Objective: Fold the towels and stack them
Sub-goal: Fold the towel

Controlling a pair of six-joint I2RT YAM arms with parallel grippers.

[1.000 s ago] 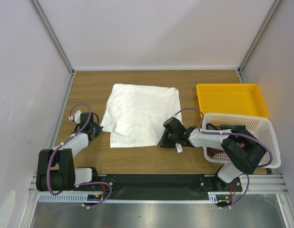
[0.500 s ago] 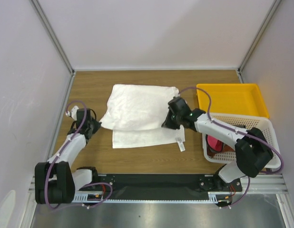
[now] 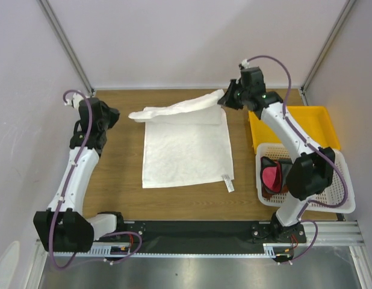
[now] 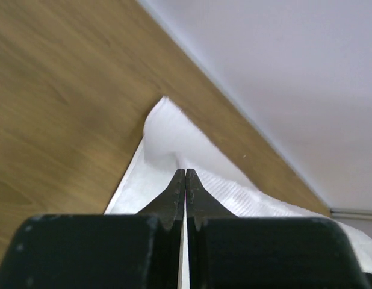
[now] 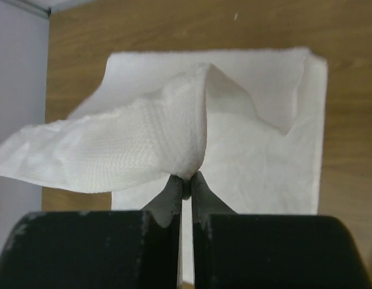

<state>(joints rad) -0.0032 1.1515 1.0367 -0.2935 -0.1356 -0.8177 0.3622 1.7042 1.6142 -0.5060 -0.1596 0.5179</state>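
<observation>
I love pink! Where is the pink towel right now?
In the top view, the pink towel sits inside the white basket on the right, just in front of the yellow tray.

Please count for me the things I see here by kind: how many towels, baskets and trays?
Towels: 3 (white towel; pink towel and brown towel, both in the basket)
Baskets: 1
Trays: 1 (yellow tray)
Total: 5

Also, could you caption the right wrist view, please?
Right gripper shut on a raised fold of the white towel over the wooden table.
</observation>
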